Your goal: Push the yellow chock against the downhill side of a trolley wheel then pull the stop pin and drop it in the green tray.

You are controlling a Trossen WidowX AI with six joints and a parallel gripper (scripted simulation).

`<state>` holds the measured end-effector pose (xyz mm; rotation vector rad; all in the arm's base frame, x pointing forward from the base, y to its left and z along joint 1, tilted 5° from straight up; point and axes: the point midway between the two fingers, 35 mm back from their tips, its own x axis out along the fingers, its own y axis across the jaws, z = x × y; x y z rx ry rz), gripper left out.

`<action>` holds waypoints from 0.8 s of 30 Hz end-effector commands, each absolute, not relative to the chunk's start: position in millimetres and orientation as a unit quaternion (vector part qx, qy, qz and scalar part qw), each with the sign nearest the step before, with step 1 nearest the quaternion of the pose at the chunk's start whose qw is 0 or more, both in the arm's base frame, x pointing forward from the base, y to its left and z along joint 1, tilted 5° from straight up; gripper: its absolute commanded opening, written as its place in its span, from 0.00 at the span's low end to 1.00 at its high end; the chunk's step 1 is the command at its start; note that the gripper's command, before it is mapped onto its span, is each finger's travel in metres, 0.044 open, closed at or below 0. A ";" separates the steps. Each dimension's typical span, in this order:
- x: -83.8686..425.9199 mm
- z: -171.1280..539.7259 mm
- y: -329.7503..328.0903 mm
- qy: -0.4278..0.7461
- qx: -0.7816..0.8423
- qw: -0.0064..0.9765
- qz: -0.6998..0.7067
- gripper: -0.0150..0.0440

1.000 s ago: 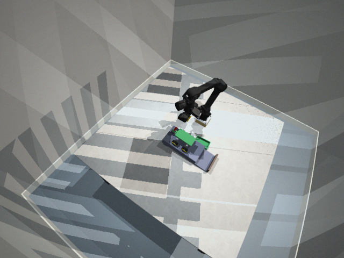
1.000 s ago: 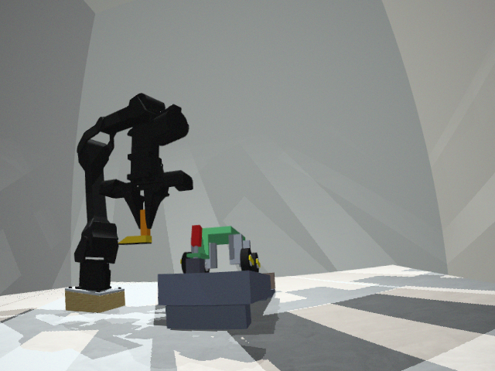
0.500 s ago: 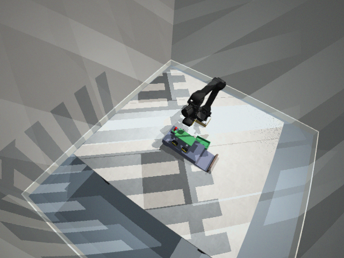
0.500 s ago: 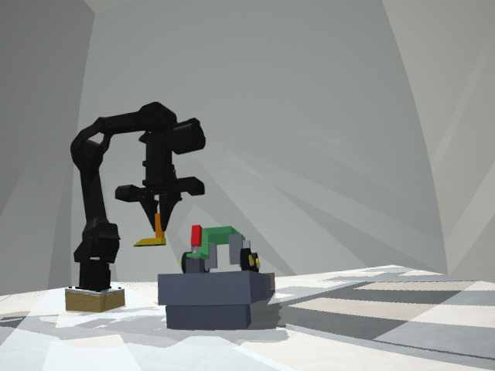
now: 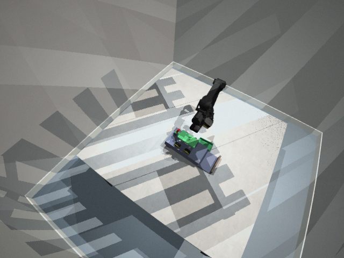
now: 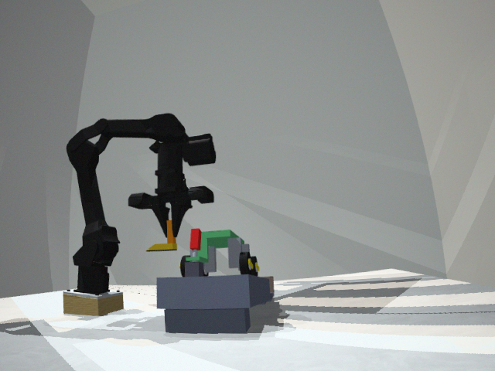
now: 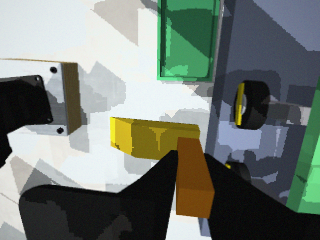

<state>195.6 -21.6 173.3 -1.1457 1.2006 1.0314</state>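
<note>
My gripper (image 6: 171, 233) is shut on the orange handle (image 6: 169, 227) (image 7: 194, 172) of the yellow chock (image 6: 162, 246) (image 7: 145, 140). The chock hangs in the air beside the ramp, left of the trolley in the exterior view. The green trolley (image 5: 186, 138) (image 6: 219, 238) stands on the blue-grey ramp (image 5: 209, 162) (image 6: 203, 292) (image 7: 270, 30). The red-headed stop pin (image 5: 178, 130) (image 6: 195, 238) stands upright at the trolley's uphill end. A black wheel with a yellow hub (image 7: 256, 105) shows in the wrist view, with no chock touching it. The green tray (image 5: 209, 147) (image 7: 189, 45) is beside the ramp and looks empty.
A brown end board (image 5: 216, 164) closes the ramp's low end. The arm's base block (image 6: 80, 304) (image 7: 72, 100) stands on the side of the ramp where the tray is. The ramp's side edge lies close to the chock in the wrist view.
</note>
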 end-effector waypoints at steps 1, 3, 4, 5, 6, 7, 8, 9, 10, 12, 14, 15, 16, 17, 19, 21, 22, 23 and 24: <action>200.3 173.2 -11.2 0.510 -0.487 0.560 0.435 0.25; 202.5 172.9 -5.3 0.510 -0.487 0.560 0.435 0.25; 203.6 172.7 -2.4 0.509 -0.487 0.560 0.435 0.25; 204.7 172.6 0.5 0.509 -0.487 0.561 0.435 0.25; 205.8 172.4 3.4 0.509 -0.487 0.561 0.435 0.25; 206.9 172.2 6.4 0.509 -0.487 0.561 0.435 0.25; 208.1 172.0 9.8 0.509 -0.487 0.561 0.435 0.25; 209.3 171.7 13.3 0.509 -0.487 0.561 0.436 0.25; 210.6 171.5 16.6 0.509 -0.486 0.561 0.436 0.25; 212.9 171.1 23.2 0.509 -0.486 0.561 0.436 0.25; 215.4 170.7 29.8 0.508 -0.486 0.561 0.436 0.25; 216.6 170.5 33.1 0.508 -0.486 0.562 0.436 0.25; 217.8 170.3 36.3 0.508 -0.486 0.562 0.436 0.25; 219.1 170.1 39.7 0.508 -0.486 0.562 0.436 0.25; 222.0 169.8 47.6 0.508 -0.486 0.562 0.436 0.25; 225.0 169.5 55.3 0.508 -0.486 0.562 0.436 0.25; 226.5 169.5 59.0 0.508 -0.486 0.562 0.436 0.25; 228.0 169.4 62.8 0.508 -0.485 0.562 0.436 0.25; 229.5 169.4 66.4 0.507 -0.485 0.562 0.436 0.25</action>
